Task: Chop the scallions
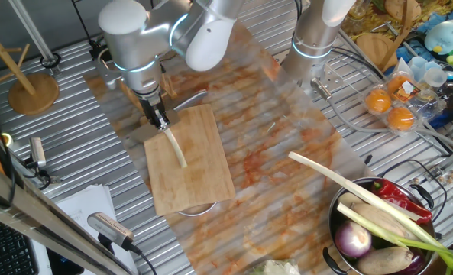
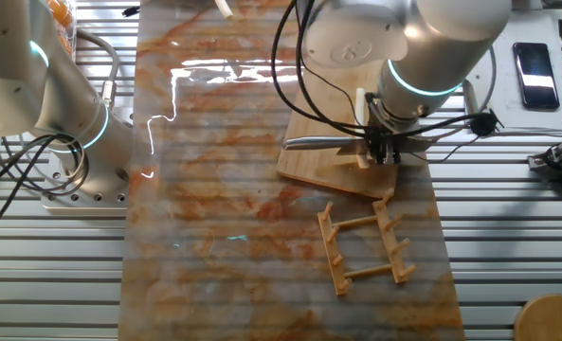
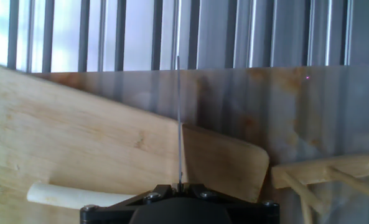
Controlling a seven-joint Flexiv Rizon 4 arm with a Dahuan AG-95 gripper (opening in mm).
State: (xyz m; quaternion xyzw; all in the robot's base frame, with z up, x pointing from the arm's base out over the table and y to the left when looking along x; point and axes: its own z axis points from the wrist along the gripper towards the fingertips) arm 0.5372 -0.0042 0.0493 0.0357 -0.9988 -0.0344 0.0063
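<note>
The scallion (image 1: 175, 145) is a thin cream-white stalk lying on the wooden cutting board (image 1: 203, 176). Its upper end lies right under my gripper (image 1: 159, 120). In the hand view the stalk (image 3: 78, 196) lies across the board (image 3: 78, 137) at the lower left, just left of the gripper (image 3: 179, 186). The gripper is shut on a knife. Its blade (image 3: 179, 124) shows edge-on as a thin vertical line above the board. In the other fixed view the handle (image 2: 320, 144) sticks out to the left of the gripper (image 2: 380, 152) over the board (image 2: 309, 161). The stalk is partly hidden there.
A metal bowl (image 1: 341, 229) at the lower right holds a long green-leaved stalk (image 1: 348, 187), a purple onion (image 1: 354, 241) and a red pepper (image 1: 398, 198). A wooden rack (image 2: 366, 246) lies beside the board. A second arm's base (image 2: 72, 142) stands at the mat's edge.
</note>
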